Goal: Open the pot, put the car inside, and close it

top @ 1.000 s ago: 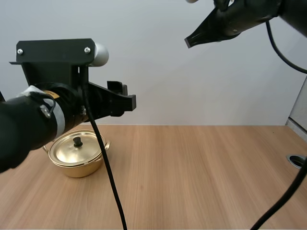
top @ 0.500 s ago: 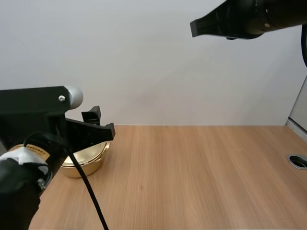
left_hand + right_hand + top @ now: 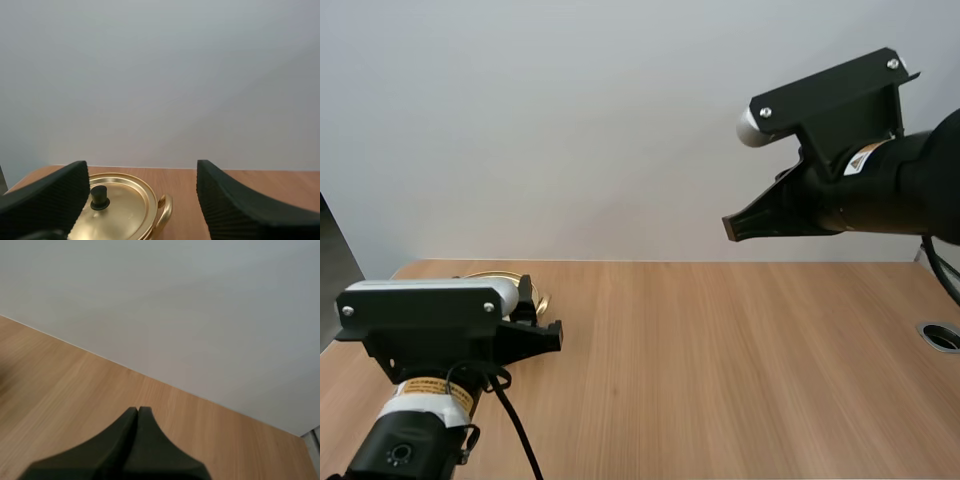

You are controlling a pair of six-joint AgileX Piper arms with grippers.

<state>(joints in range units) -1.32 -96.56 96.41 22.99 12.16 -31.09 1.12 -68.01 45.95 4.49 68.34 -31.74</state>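
While my left gripper (image 3: 141, 169) has its fingers (image 3: 50, 195) spread, the round golden metal pot (image 3: 131, 220) (lid (image 3: 122, 199) on, black knob (image 3: 99, 197) upright) sits on the pale wooden table (image 3: 720, 350) just ahead, toward its left finger. My right gripper (image 3: 138, 412), pressed together, hangs high and well apart, the farther arm.

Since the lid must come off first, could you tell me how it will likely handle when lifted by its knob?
The lid looks like thin polished metal, so it is probably light and stiff. Its black knob is small and rounded, so a pinch there may slip unless it is centred.
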